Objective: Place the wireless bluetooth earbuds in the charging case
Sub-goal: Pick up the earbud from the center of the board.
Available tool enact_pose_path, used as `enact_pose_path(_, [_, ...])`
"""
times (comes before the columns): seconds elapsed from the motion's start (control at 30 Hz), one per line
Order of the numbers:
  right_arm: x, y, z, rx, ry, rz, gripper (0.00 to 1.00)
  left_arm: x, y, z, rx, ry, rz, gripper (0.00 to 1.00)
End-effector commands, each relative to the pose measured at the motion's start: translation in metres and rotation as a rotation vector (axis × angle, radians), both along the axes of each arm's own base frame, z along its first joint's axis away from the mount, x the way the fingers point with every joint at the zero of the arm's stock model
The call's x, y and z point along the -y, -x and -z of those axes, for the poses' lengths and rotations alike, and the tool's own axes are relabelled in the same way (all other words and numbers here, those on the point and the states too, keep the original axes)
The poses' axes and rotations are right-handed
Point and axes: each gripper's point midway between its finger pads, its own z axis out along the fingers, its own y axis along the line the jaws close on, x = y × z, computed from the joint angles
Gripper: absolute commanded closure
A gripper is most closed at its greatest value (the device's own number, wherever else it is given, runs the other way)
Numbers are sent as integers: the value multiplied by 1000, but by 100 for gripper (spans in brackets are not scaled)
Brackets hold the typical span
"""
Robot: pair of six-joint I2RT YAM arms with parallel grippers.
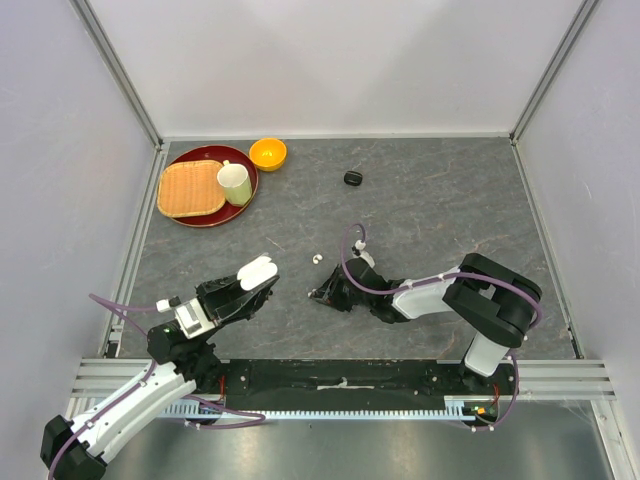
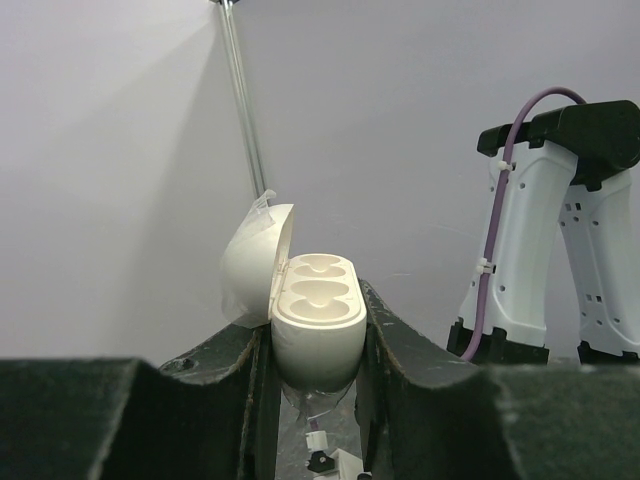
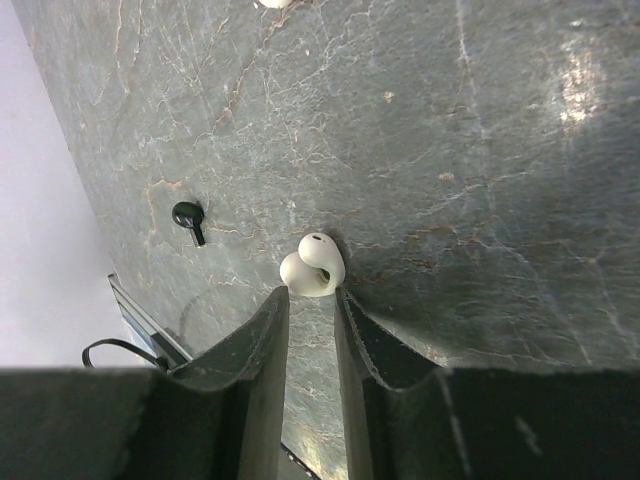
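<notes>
While my left gripper clamps the open white charging case, lid tipped back, my right gripper shows a narrow gap. A white earbud on the table touches its tips; whether it is pinched I can't tell. A black earbud lies near.

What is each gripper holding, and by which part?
Left gripper: the open white case, by its base's sides. Right gripper: tips at a white earbud; grip unclear.

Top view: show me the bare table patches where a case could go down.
Widest: right half, from the black case to the right wall. Smaller: between the red plate and the left gripper. Crowded: centre front, around the right gripper and white earbud.
</notes>
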Motion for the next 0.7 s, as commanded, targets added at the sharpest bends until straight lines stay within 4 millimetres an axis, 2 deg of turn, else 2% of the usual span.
enact_pose_path(0.0, [0, -3, 5, 7, 24, 21, 68, 0, -8, 19, -6, -26, -47, 98])
enact_pose_path(0.33, [-4, -7, 4, 17, 27, 15, 62, -1, -8, 18, -6, -21, -52, 98])
enact_pose_path(0.67, [-2, -9, 3, 26, 48, 17, 62, -3, -7, 17, -5, -15, -56, 98])
